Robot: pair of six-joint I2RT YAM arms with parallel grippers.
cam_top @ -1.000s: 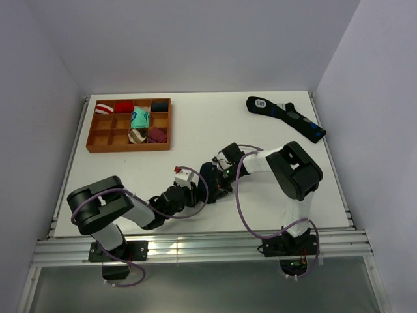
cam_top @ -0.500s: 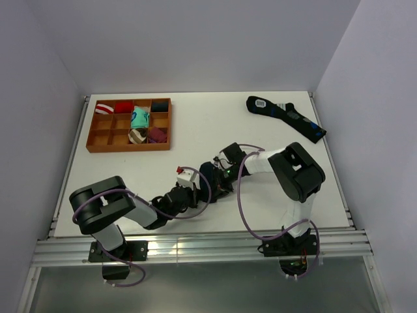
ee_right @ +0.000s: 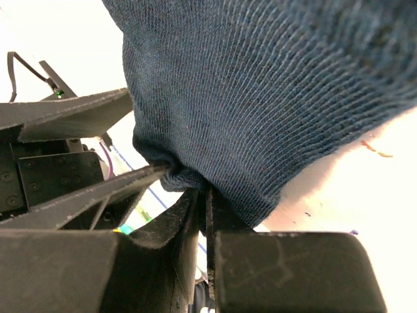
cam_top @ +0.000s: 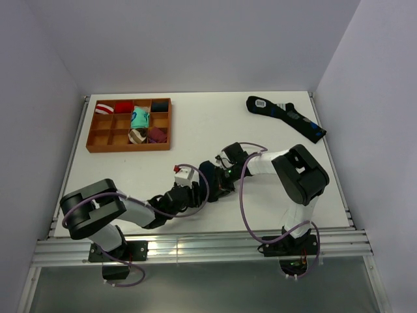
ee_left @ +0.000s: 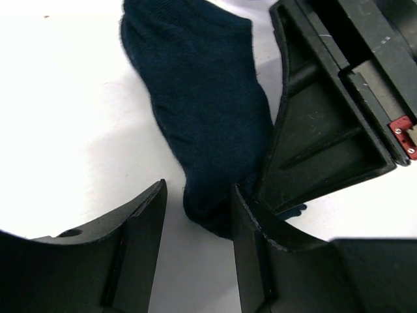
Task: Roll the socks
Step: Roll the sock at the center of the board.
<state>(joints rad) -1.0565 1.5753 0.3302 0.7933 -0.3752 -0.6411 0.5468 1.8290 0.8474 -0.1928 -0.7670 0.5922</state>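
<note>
The socks are a dark navy pair lying near the middle of the table, between the two grippers. In the left wrist view the socks run from the top down to the mouth of my left gripper. That gripper is open, and the socks' near end sits just between its tips. My right gripper is shut on a pinched fold at the socks' edge. From above, the left gripper and the right gripper almost touch each other.
A brown compartment tray with colourful sock bundles stands at the back left. A longer black sock with blue patches lies at the back right. Walls close in the table on the left, back and right.
My left gripper closed and has opened again at the socks' end. The left arm's elbow has swung out to the left. The right gripper stays pinched on the socks.
</note>
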